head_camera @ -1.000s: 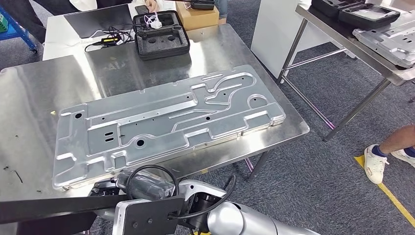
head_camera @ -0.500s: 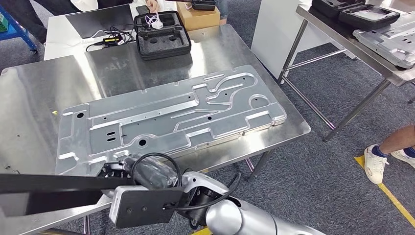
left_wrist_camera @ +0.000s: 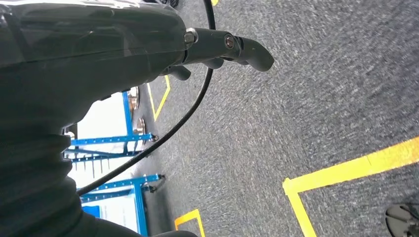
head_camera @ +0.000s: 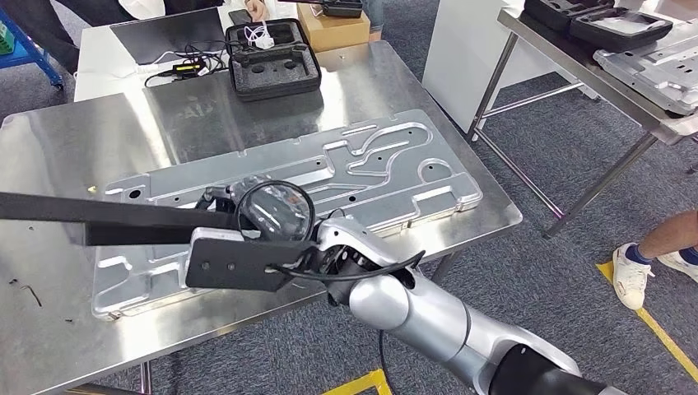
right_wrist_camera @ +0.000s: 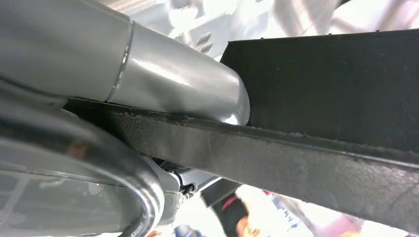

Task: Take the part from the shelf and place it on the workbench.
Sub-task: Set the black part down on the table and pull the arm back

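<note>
Part [head_camera: 329, 185] is held above the worktop [head_camera: 74, 148]; placing isn't done yet. Right hand [head_camera: 247, 210] hovers above it. Next: reach farther out.

No text, label, brand or number is reading legibly in any view. Faint marks are showing on the steel workbench [head_camera: 197, 115] beside the foam-lined case [head_camera: 272, 59], too blurred to make out.
</note>
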